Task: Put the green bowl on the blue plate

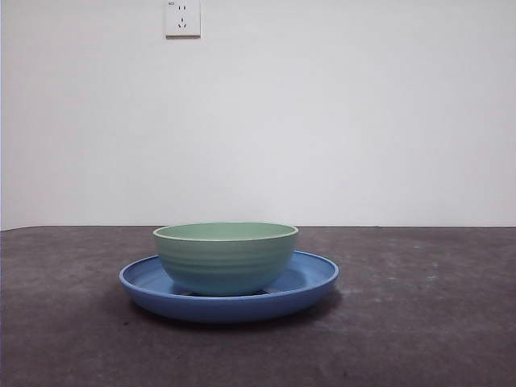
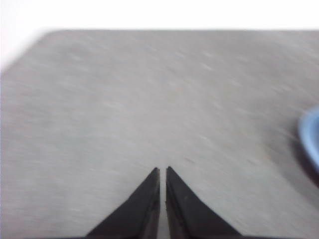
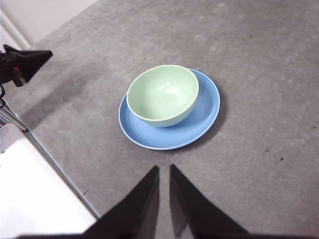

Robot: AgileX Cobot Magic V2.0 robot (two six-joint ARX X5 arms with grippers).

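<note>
The green bowl (image 1: pixel 225 256) stands upright on the blue plate (image 1: pixel 310 282) in the middle of the dark table. In the right wrist view the bowl (image 3: pixel 163 94) sits on the plate (image 3: pixel 202 117), off its centre. My right gripper (image 3: pixel 164 169) is shut and empty, held high above the table, well back from the plate. My left gripper (image 2: pixel 163 170) is shut and empty over bare table; only an edge of the plate (image 2: pixel 310 137) shows in its view. Neither arm shows in the front view.
The grey table (image 1: pixel 419 322) ends at a white wall with a socket (image 1: pixel 182 18). In the right wrist view the other arm's black tip (image 3: pixel 25 62) shows at the table's edge, with a white surface (image 3: pixel 35 199) beyond it.
</note>
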